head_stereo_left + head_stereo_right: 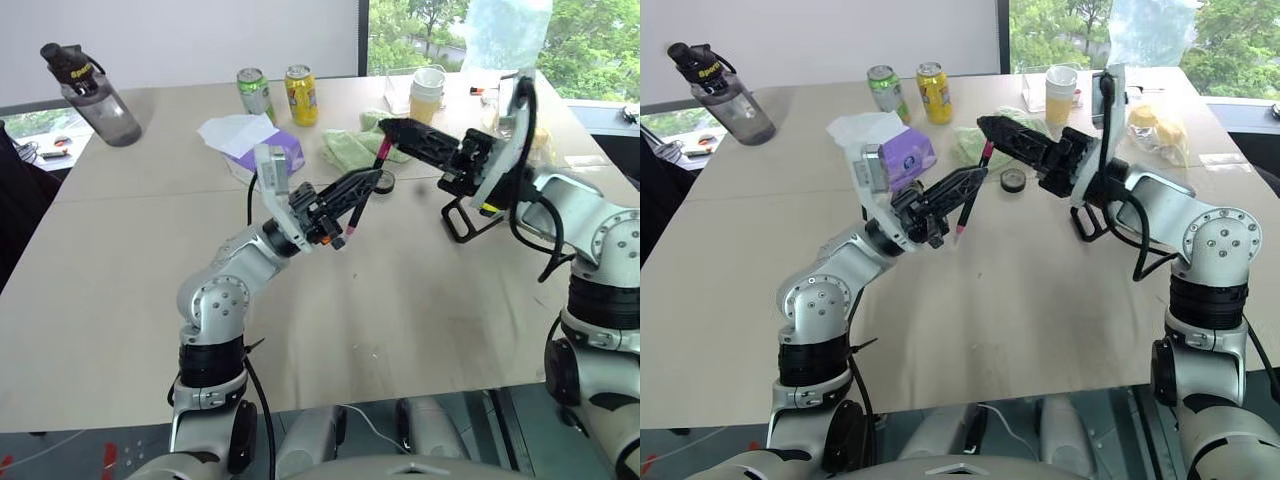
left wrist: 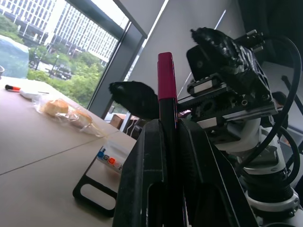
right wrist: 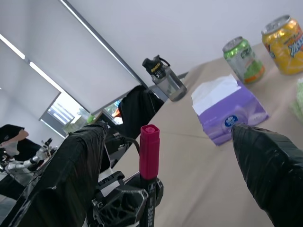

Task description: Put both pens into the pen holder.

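Head pair overlooks the table (image 1: 120,300); wrist cameras closely share the pen (image 2: 166,90).

A wide beige table (image 1: 120,290) made of joined panels, with seams running across it, fills the middle of the room. Behind it, toward eleven o'clock, stands a plain white wall (image 1: 200,35). At one o'clock a window (image 1: 590,45) looks onto green trees in daylight. A dark window frame (image 2: 113,71) rises beside a pale roller blind (image 3: 71,52), with tall buildings (image 2: 52,33) outside. Grey floor (image 1: 60,450) shows at seven o'clock, below the table's near edge.
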You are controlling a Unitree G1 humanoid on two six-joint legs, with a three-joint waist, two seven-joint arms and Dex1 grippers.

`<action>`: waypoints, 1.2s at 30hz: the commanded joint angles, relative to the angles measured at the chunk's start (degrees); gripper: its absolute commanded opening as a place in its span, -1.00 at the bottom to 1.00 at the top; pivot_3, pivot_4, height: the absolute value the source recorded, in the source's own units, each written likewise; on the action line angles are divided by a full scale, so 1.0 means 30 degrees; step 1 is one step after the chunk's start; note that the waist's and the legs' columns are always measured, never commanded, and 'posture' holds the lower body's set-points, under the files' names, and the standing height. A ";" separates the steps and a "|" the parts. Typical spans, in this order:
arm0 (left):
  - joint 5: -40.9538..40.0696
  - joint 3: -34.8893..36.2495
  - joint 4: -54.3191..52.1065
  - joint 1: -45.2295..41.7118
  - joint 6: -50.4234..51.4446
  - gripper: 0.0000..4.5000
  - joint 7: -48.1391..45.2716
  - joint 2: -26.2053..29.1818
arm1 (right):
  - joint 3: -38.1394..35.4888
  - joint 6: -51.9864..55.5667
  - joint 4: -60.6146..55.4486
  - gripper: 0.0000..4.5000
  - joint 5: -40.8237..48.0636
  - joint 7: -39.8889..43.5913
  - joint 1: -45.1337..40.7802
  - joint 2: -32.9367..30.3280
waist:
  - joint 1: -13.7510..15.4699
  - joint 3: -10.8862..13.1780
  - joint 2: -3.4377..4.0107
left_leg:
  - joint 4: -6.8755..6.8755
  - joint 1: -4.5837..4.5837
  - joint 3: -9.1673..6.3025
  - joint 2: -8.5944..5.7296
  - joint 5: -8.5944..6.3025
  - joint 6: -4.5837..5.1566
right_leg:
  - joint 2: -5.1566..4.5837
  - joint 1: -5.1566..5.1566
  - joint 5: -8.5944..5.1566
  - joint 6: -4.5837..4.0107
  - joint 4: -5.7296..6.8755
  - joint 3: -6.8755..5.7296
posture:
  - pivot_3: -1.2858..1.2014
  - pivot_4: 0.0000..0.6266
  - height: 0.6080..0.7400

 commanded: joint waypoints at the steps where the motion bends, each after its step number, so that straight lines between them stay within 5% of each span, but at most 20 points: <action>1: -0.0283 -0.0235 -0.0511 -0.0247 -0.0587 -1.00 -0.0161 -0.0030 | 0.0468 0.0018 -0.0594 0.45 0.0930 -0.0402 -0.0392 -0.0095 | 0.0003 0.0000 0.0000 | 0.0001 -0.0001 0.0000 0.0000 0.0000 0.0000 | -0.0001 0.0000 0.0000 0.0000 -0.0001 0.0000 | 0.03 -0.52 1.00; 8: -0.1156 -0.0252 -0.0468 -0.0091 0.0013 -1.00 0.0264 -0.0036 | 0.0736 -0.0225 -0.0734 -0.94 0.0863 -0.0149 -0.0457 -0.0267 | 0.0027 0.0000 0.0000 | 0.0001 -0.0004 -0.0003 0.0000 0.0000 0.0001 | 0.0002 -0.0001 0.0000 0.0000 -0.0002 -0.0003 | 0.03 -0.52 1.00; 17: -0.0303 -0.0431 -0.0379 -0.0003 0.0097 0.52 0.0439 0.1350 | 0.0650 -0.0869 -0.1071 -0.97 -0.0560 0.1251 -0.0650 -0.0424 | 0.0021 0.0000 0.0000 | -0.0001 -0.0003 0.0001 0.0000 0.0000 0.0002 | 0.0003 -0.0004 0.0000 0.0000 -0.0001 0.0002 | 0.03 -0.52 1.00; 19: 0.0434 -0.0541 -0.0358 0.0008 -0.0076 0.99 -0.0421 0.2719 | 0.1173 -0.1140 -0.1399 -0.97 -0.3680 0.3214 -0.0824 -0.2117 | 0.0049 0.0001 0.0001 | -0.0002 -0.0006 0.0000 0.0000 0.0000 0.0002 | 0.0004 -0.0008 0.0000 0.0000 -0.0003 0.0002 | 0.03 -0.52 1.00; 28: 0.2880 -0.2166 -0.0831 0.0207 -0.0229 0.99 -0.4480 0.8284 | 0.5706 -0.5256 -0.1309 -0.97 -1.6192 1.3135 -0.3133 -0.8555 | 0.0032 0.0015 0.0021 | -0.0024 -0.0034 0.0019 -0.0007 -0.0002 0.0003 | 0.0005 -0.0056 -0.0001 0.0001 -0.0009 0.0022 | 0.03 -0.52 1.00; 36: 0.3573 -0.2415 -0.0840 -0.0060 -0.0811 0.99 -0.4996 0.8595 | 0.9417 -0.9696 -0.0028 -0.97 -2.4161 2.0180 -0.4499 -1.1026 | 0.0130 0.0024 0.0024 | -0.0014 -0.0078 -0.0005 -0.0006 -0.0003 0.0003 | -0.0009 -0.0074 -0.0001 0.0002 -0.0030 -0.0009 | 0.03 -0.52 1.00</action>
